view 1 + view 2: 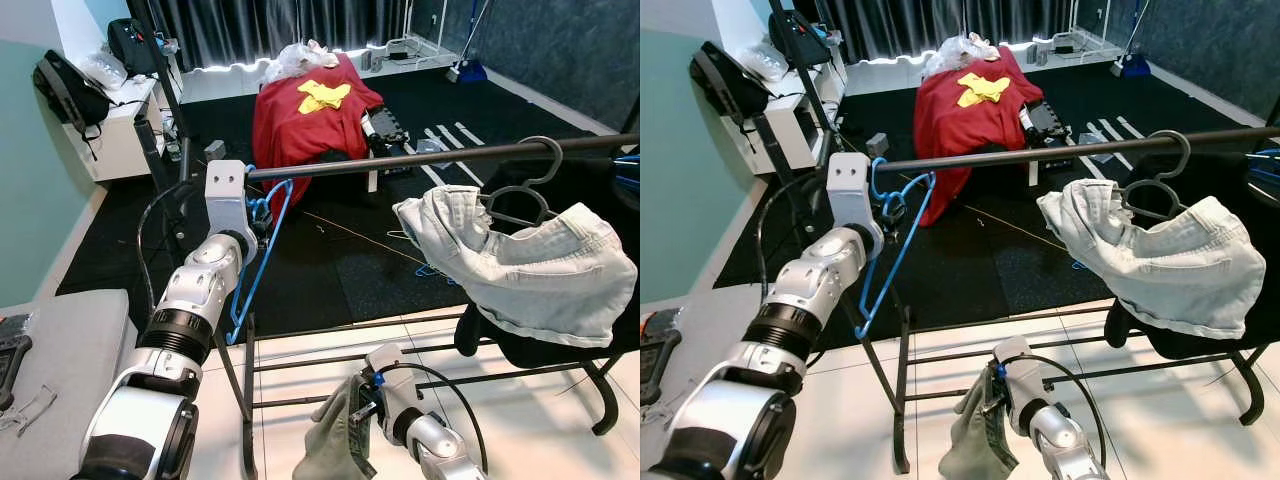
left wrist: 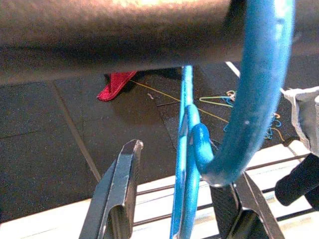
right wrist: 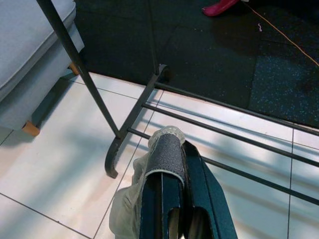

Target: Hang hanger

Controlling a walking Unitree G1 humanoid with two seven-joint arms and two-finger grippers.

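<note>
left tool [image 2: 174,199]: fingers spread, released; the thin blue wire hanger [image 1: 262,250] runs between them, touching neither clearly; its hook [image 2: 259,89] is already over the dark round metal rail of the clothes rack [image 1: 420,160], near the rail's left end, just beside the left upright; hanger body dangles below the rail, tilted towards the arm.

right tool [image 3: 172,199]: low, in front of the rack's lower crossbars [image 3: 224,129], clenched on an olive-grey cloth garment [image 1: 975,435] that droops to the white tiled floor [image 3: 65,164].

handling, my read: the hanger is light, springy wire with a slick coating; it will swing and twist on the rail at any nudge; best hold is the twisted neck just under the hook, where it is stiffest; a shoulder grip would let it pivot; hook looks seated, so back the fingers out straight, without snagging the wire.

further along the rail, towards its right end: a grey hanger [image 1: 520,190] carrying pale denim shorts [image 1: 530,265].
</note>
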